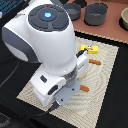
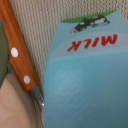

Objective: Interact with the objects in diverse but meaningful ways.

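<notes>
Pale blue milk carton [image 2: 82, 80] beside orange-handled knife [image 2: 17, 50]; tool's state can't be told.

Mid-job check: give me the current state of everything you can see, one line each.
Milk carton: lying on the woven mat, printed face up.
Orange-handled knife: flat on the mat beside the carton.
Yellow block: resting on the mat, untouched.
Grey pots: upright beyond the mat, contents not visible.
Gripper: fingers hidden by the arm; open or shut cannot be told.
</notes>
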Motion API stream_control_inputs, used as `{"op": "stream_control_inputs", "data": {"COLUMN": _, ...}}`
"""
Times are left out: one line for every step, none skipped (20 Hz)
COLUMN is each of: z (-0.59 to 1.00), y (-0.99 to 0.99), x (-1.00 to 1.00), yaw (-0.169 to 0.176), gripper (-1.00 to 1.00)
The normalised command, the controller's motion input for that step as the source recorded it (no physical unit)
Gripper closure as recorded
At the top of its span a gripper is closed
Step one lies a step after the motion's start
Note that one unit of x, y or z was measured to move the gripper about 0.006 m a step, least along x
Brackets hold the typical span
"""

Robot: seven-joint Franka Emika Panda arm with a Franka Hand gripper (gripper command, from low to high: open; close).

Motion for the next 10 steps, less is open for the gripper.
{"op": "stream_control_inputs", "data": {"z": 0.0, "y": -0.09, "x": 0.05, "yaw": 0.117, "gripper": -1.0}}
{"op": "stream_control_inputs", "data": {"z": 0.0, "y": -0.07, "x": 0.02, "yaw": 0.126, "gripper": -1.0}}
{"op": "stream_control_inputs", "data": {"z": 0.0, "y": -0.06, "x": 0.01, "yaw": 0.125, "gripper": -1.0}}
{"op": "stream_control_inputs", "data": {"z": 0.0, "y": -0.06, "x": 0.0, "yaw": 0.132, "gripper": -1.0}}
{"op": "stream_control_inputs", "data": {"z": 0.0, "y": 0.0, "x": 0.0, "yaw": 0.131, "gripper": -1.0}}
{"op": "stream_control_inputs", "data": {"z": 0.0, "y": 0.0, "x": 0.0, "yaw": 0.132, "gripper": -1.0}}
{"op": "stream_control_inputs", "data": {"z": 0.04, "y": -0.07, "x": 0.05, "yaw": 0.114, "gripper": -1.0}}
{"op": "stream_control_inputs", "data": {"z": 0.07, "y": -0.11, "x": 0.12, "yaw": 0.086, "gripper": -1.0}}
{"op": "stream_control_inputs", "data": {"z": 0.11, "y": -0.15, "x": 0.18, "yaw": 0.073, "gripper": -1.0}}
{"op": "stream_control_inputs", "data": {"z": 0.11, "y": -0.18, "x": 0.21, "yaw": 0.06, "gripper": -1.0}}
